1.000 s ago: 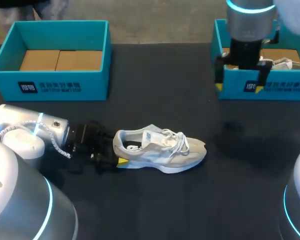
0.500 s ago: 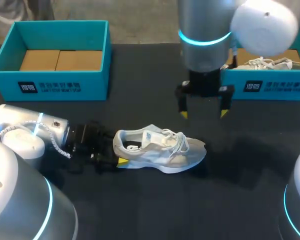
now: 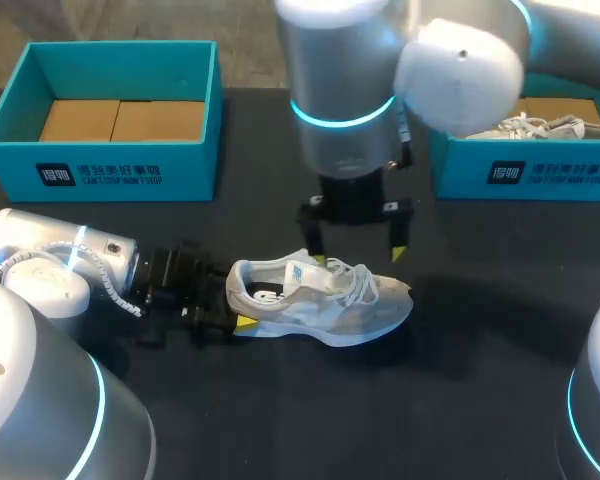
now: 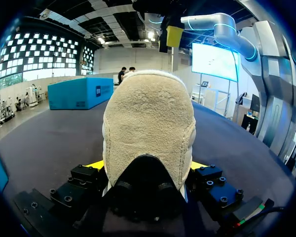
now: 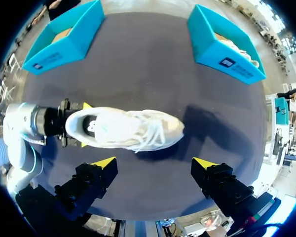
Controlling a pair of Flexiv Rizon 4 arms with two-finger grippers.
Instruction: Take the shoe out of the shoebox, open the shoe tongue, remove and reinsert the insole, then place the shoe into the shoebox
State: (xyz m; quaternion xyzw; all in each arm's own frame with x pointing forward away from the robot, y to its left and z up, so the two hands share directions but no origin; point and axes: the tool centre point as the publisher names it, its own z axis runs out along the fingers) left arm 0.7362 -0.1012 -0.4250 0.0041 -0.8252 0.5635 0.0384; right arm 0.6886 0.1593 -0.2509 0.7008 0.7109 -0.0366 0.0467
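Lying on the dark matte table [image 3: 480, 400], the pale suede shoe [image 3: 320, 300] has its rounded heel clamped by the left gripper [image 4: 147, 170]; the right gripper [image 3: 358, 252] hangs spread above its laces; a teal shoebox [image 3: 110, 170] stands behind.

In the head view the right arm [image 3: 345, 100] covers the end of the right shoebox [image 3: 460, 172] nearer the middle, and the picture's edge cuts off the box's other end. The second shoe [image 3: 530, 127] inside it shows only in part. The shoe [image 3: 320, 300] on the tabletop [image 3: 280, 420] hides one yellow tip of the left jaws behind its heel; only the nearer tip shows. In the left wrist view the heel fills the middle and hides the tongue, laces and toe. The insole inside the shoe's opening shows black with a white print in the head view.
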